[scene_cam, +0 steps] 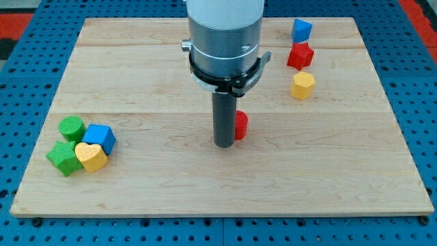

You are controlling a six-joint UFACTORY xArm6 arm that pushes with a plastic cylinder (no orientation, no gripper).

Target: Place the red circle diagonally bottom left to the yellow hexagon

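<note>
Eight blocks lie on the wooden table (205, 184). My tip (224, 145) stands near the middle of the board, and the red circle (241, 125) sits just beside the rod on the view's right, partly hidden behind it; whether they touch cannot be told. There is no hand on this arm, only the dark rod under the grey cylinder, so nothing opens or closes here.

The yellow hexagon (302, 85) lies toward the view's upper right, well apart from the red circle, which is lower and to the view's left of it. Just above the hexagon is a red star-like block (300, 55), and above that a blue block (301, 30), the three forming a short column.

At the view's left a tight cluster sits together: a green cylinder (71, 128) at the top, a blue cube (100, 137) to its right, a yellow heart (91, 156) below, and a green block (63, 156) at the cluster's lower left
</note>
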